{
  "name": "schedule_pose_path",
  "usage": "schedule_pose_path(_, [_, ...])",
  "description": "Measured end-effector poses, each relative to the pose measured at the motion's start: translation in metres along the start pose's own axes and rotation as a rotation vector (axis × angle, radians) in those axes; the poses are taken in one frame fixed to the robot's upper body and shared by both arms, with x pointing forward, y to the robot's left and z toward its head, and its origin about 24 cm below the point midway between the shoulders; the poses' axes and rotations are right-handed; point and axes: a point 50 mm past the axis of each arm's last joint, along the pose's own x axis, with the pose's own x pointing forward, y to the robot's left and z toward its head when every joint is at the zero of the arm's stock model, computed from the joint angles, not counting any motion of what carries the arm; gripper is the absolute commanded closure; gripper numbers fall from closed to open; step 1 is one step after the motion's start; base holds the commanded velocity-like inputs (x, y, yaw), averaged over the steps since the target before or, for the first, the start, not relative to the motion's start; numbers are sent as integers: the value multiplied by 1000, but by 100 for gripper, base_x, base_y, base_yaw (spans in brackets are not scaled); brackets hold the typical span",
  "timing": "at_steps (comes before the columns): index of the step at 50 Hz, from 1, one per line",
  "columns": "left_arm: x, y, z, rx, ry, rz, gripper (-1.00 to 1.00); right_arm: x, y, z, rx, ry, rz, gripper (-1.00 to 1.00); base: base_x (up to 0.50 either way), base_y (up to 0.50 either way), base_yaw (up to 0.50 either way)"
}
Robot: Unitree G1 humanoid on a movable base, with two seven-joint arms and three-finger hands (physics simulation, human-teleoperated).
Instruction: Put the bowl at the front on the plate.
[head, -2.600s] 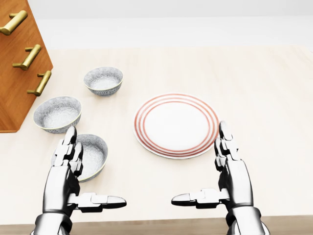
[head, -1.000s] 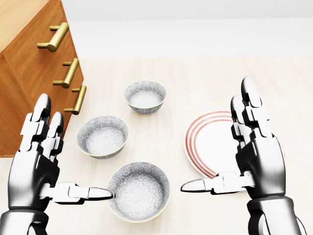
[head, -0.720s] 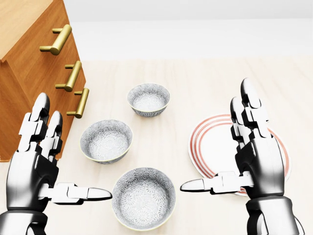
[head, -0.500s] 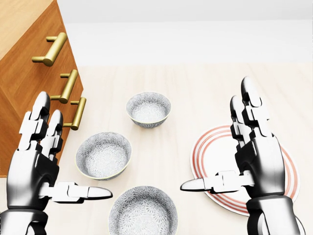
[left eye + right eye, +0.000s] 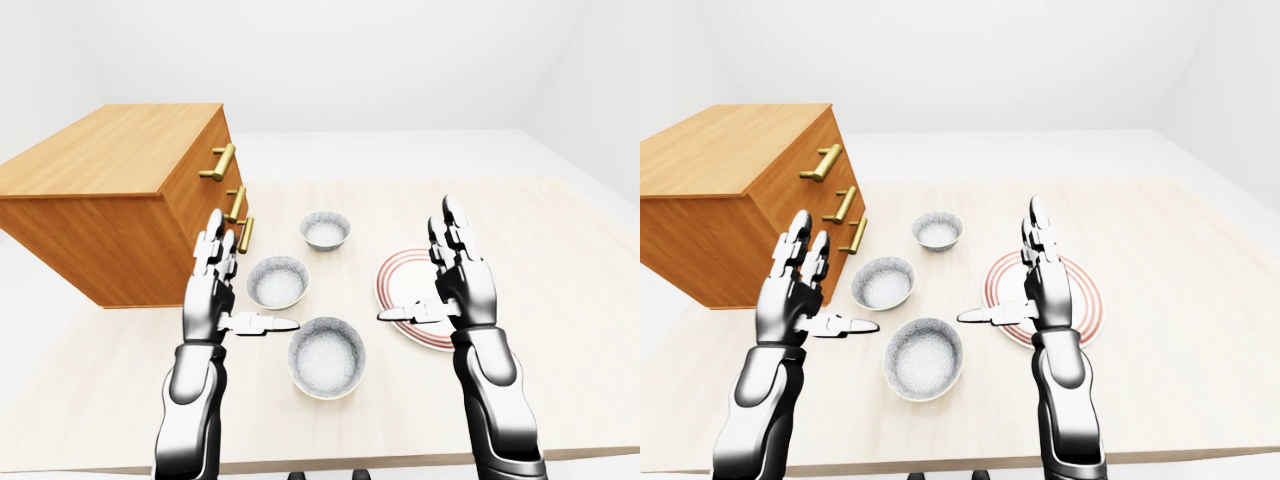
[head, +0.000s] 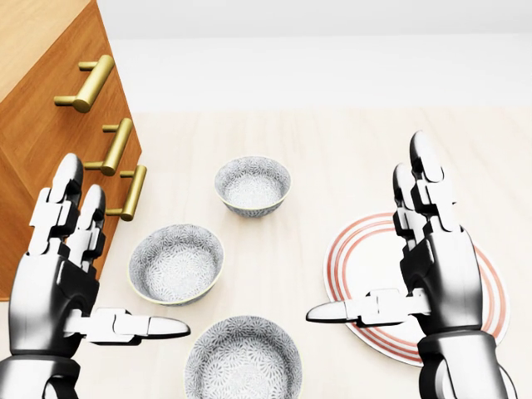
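The bowl (image 5: 327,357) is grey-white with a fine speckled pattern and a pale rim. It stands upright on the worktop (image 5: 560,330), left of the red-ringed plate (image 6: 366,256). The left robot hand (image 6: 54,287) and right robot hand (image 6: 445,274) are spread open, grasping nothing.

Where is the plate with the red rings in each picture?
Left-eye view: the plate is right of centre, partly hidden by the right hand.
Head view: the plate is at the lower right, partly hidden by the same hand.
Right-eye view: the plate is just right of centre.
Shared landmark: the wooden drawer chest at the left in all three views.
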Motion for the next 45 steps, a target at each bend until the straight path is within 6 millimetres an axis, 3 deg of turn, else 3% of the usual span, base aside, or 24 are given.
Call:
schedule_pose_path(7, [0, 0, 1, 1, -4, 1, -100, -2, 1, 2, 5, -6, 13, -100, 47, 0, 0])
schedule_pose_path(20, [1, 2, 3, 5, -15, 4, -100, 2, 2, 4, -44, -19, 11, -100, 0, 0, 0])
schedule_pose_path(45, [9, 18, 17, 28, -77, 39, -100, 23, 28, 34, -345, -161, 83, -100, 0, 0, 0])
